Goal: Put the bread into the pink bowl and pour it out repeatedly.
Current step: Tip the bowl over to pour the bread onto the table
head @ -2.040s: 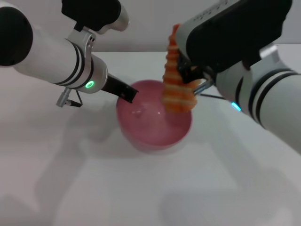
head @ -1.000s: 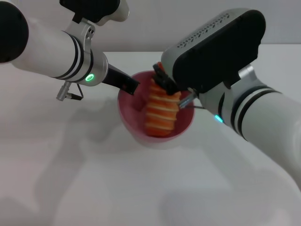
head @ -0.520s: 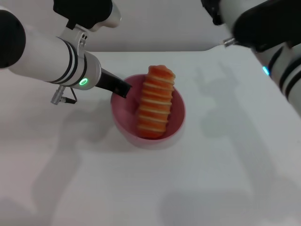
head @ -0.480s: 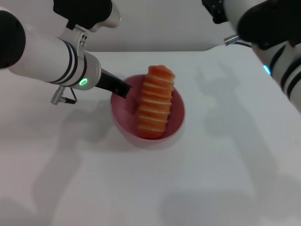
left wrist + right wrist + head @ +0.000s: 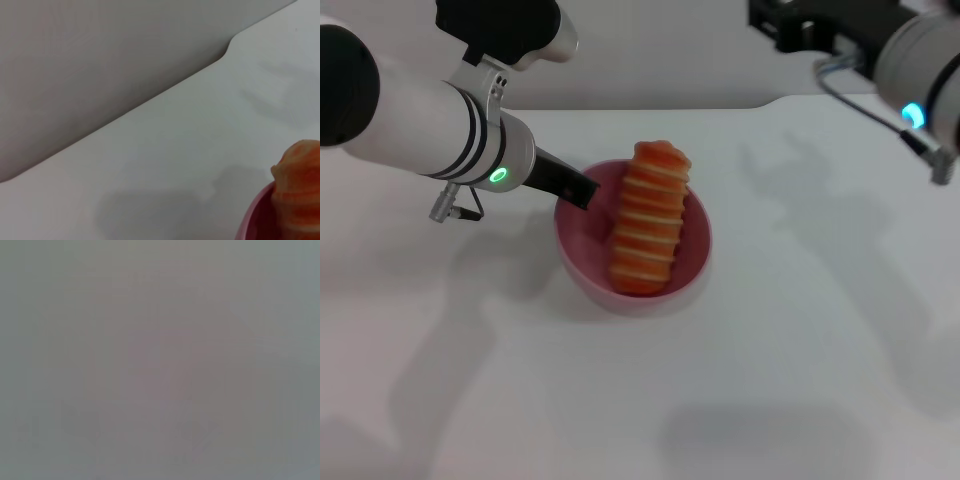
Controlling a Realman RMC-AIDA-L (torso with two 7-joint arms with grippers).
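Observation:
The pink bowl [image 5: 582,262] stands on the white table with the orange striped bread [image 5: 648,232] lying in it, one end leaning over the far rim. My left gripper [image 5: 576,190] is shut on the bowl's left rim, a black finger [image 5: 560,180] showing on the inside. The left wrist view catches the bread's end [image 5: 299,187] and a bit of bowl rim [image 5: 251,222]. My right gripper [image 5: 788,24] is raised at the far right, well away from the bowl. The right wrist view shows only flat grey.
The white table [image 5: 790,330] stretches around the bowl, with its far edge [image 5: 150,100] against a grey wall. Nothing else lies on it.
The right gripper lowered the bread into the bowl, let it go and pulled up and away to the far right. The left gripper has kept hold of the rim, with the bowl shifted slightly.

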